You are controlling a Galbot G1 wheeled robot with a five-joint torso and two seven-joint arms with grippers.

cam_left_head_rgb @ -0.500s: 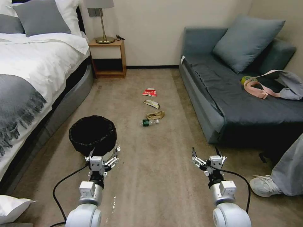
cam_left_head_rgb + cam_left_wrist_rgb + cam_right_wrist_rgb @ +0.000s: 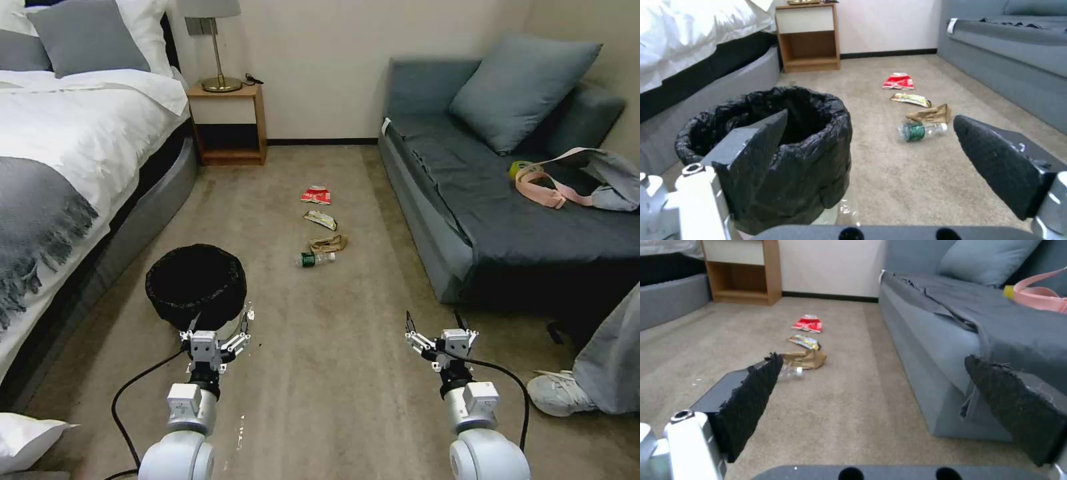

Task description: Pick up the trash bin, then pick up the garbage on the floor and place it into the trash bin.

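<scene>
No movement; round bag-lined trash bin (image 2: pixel 196 285).

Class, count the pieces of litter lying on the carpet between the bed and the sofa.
4, in a row: red-white snack packet farthest, then yellow-dark wrapper, tan paper wad, and clear bottle nearest the robot. None looks hidden.

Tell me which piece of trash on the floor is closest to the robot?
The clear bottle with the green label. It lies at the near end of the litter row; the tan paper wad, yellow wrapper and red packet lie farther away.
</scene>
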